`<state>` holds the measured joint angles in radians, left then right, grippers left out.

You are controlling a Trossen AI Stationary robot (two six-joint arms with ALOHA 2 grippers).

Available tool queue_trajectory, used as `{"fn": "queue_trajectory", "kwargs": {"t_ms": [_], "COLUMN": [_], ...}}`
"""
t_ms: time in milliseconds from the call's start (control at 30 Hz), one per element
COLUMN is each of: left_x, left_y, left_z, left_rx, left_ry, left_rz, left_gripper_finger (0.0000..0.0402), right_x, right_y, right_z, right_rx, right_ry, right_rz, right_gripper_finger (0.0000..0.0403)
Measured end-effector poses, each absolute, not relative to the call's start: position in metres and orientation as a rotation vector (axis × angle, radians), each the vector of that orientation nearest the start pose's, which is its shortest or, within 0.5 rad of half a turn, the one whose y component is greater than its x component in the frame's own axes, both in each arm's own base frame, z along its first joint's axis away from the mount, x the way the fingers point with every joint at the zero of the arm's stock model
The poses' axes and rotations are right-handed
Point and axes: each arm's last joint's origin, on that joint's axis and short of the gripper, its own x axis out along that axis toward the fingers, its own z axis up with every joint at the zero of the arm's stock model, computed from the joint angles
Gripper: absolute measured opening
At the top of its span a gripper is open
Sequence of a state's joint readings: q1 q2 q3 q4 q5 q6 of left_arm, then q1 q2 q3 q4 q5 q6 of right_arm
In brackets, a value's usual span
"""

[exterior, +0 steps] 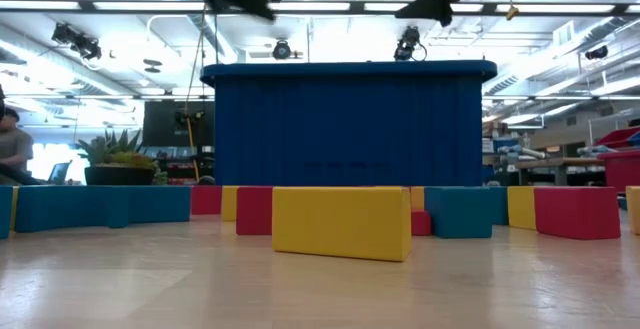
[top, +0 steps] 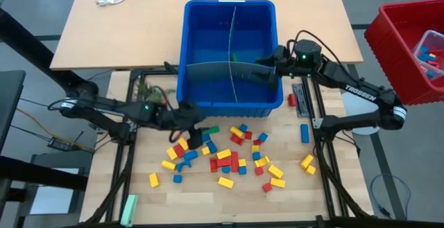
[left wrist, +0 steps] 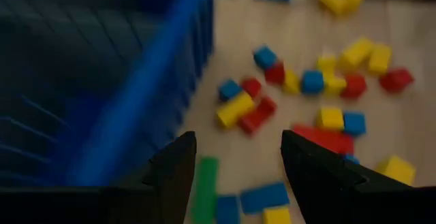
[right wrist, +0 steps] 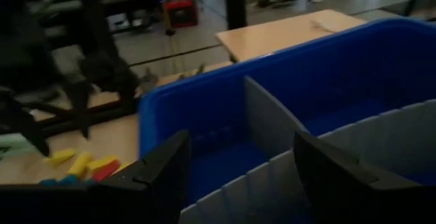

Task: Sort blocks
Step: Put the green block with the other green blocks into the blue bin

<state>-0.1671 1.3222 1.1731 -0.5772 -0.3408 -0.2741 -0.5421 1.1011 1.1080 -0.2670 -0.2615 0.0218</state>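
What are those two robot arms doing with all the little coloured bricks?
They are sorting small red, yellow, green and blue plastic blocks into a big blue plastic bin split by grey dividers. The right gripper hangs open and empty over the bin's right side. The left gripper is open too, above the left edge of the pile near a green block. Most blocks lie scattered on the wooden table.
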Motion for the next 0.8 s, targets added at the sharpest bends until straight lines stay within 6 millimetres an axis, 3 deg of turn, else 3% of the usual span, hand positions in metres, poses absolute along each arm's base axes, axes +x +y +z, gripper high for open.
{"fn": "queue_trajectory", "kwargs": {"t_ms": [333, 533, 800], "left_x": [0.268, 0.265, 0.280], "left_y": [-0.049, -0.047, -0.041], "left_z": [0.241, 0.205, 0.162], "left_rx": [-0.175, -0.111, 0.009], "left_ry": [0.670, 0.674, 0.801], "left_rz": [0.233, 0.216, 0.291], "left_gripper_finger": [0.0223, 0.0223, 0.0223], "right_x": [0.215, 0.215, 0.214], "right_y": [-0.107, -0.107, -0.106], "right_z": [0.371, 0.370, 0.369], "right_rx": [0.098, 0.104, 0.114], "right_ry": [0.276, 0.294, 0.302], "right_rz": [-0.233, -0.234, -0.235], "right_gripper_finger": [0.0234, 0.0234, 0.0228]}}
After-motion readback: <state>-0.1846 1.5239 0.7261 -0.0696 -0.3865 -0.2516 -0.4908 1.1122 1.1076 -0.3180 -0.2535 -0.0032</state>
